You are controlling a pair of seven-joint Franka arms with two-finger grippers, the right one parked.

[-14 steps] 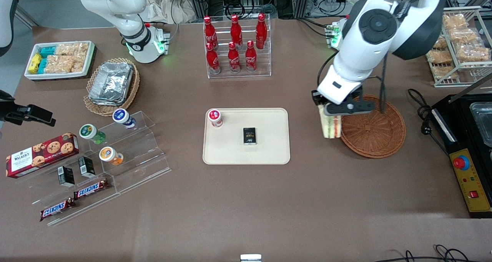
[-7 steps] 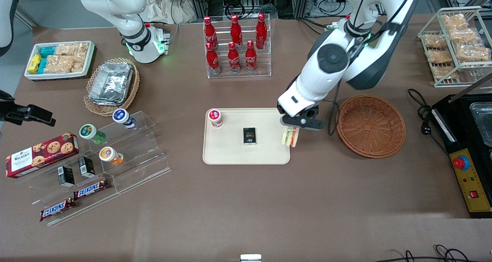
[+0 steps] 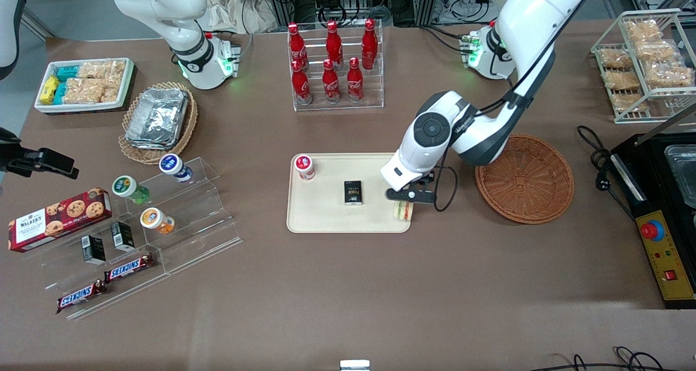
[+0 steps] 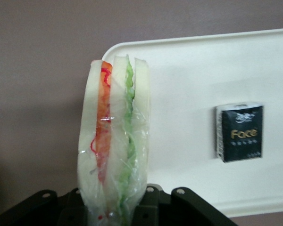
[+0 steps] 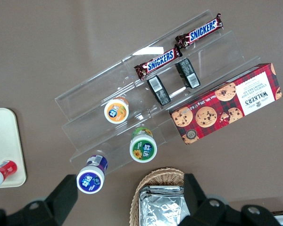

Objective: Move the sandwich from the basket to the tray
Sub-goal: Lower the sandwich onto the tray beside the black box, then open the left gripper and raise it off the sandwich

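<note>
My left gripper (image 3: 405, 201) is shut on the sandwich (image 3: 403, 210), a wrapped wedge of white bread with orange and green filling, and holds it low over the corner of the cream tray (image 3: 326, 218) nearest the basket and the front camera. In the left wrist view the sandwich (image 4: 114, 141) stands on edge between the jaws (image 4: 115, 207), over the tray's rim (image 4: 179, 42). The reddish-brown wicker basket (image 3: 524, 178) sits beside the tray, toward the working arm's end, with nothing in it.
On the tray lie a small black box (image 3: 353, 192) and a red-capped cup (image 3: 304, 166). A rack of red bottles (image 3: 334, 66) stands farther from the front camera. An acrylic stand (image 3: 179, 218) with snacks lies toward the parked arm's end. A black appliance (image 3: 666, 197) sits past the basket.
My gripper carried the sandwich from above the basket's edge sideways to the tray's near corner and lowered it.
</note>
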